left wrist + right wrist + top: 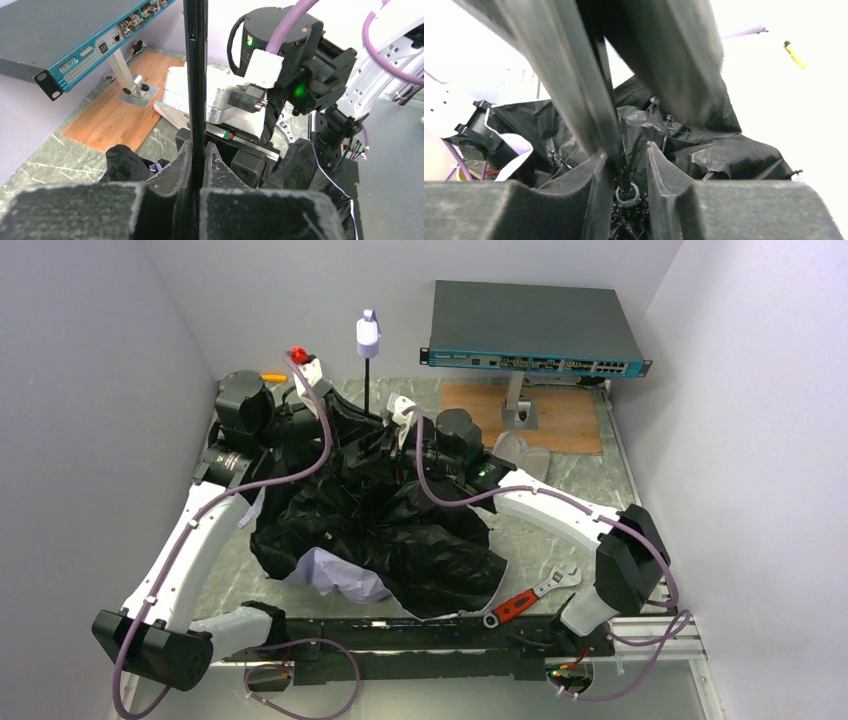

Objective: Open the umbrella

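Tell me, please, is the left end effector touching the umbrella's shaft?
Touching. The left wrist view shows the left end effector closed against both sides of the umbrella's shaft, with no gap visible.

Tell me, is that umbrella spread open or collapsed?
Collapsed: the umbrella lies slack and crumpled on the table, its shaft standing upright, handle on top.

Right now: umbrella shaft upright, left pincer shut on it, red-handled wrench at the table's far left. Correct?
Wrong on the wrench: it lies at the near right, as the top external view shows. The rest holds: the umbrella shaft is upright, left pincer shut on it.
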You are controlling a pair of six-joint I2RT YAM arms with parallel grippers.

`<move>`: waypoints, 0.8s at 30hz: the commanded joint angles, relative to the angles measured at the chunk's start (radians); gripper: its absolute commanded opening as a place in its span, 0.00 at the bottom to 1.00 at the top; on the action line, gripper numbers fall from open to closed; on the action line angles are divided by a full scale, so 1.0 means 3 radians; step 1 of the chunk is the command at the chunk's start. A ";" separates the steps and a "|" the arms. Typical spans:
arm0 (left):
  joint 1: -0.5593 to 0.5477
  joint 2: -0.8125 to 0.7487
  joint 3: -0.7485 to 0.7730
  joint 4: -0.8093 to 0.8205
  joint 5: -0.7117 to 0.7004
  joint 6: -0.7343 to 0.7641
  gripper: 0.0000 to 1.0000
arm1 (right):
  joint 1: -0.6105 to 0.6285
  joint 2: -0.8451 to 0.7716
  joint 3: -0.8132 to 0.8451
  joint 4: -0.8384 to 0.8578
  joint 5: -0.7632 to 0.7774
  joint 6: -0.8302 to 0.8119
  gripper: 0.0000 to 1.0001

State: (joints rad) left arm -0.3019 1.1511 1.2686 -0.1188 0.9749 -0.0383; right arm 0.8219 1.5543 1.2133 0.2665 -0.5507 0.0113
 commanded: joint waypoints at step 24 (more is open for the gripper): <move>0.0293 -0.0042 0.0858 0.0213 0.0343 -0.0563 0.00 | -0.0443 0.0016 -0.0840 0.0206 -0.0221 -0.0483 0.88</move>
State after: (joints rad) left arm -0.2180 1.1995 1.4033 -0.1406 1.0367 -0.2165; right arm 0.7223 1.5532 1.0344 0.5140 -0.6109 -0.0277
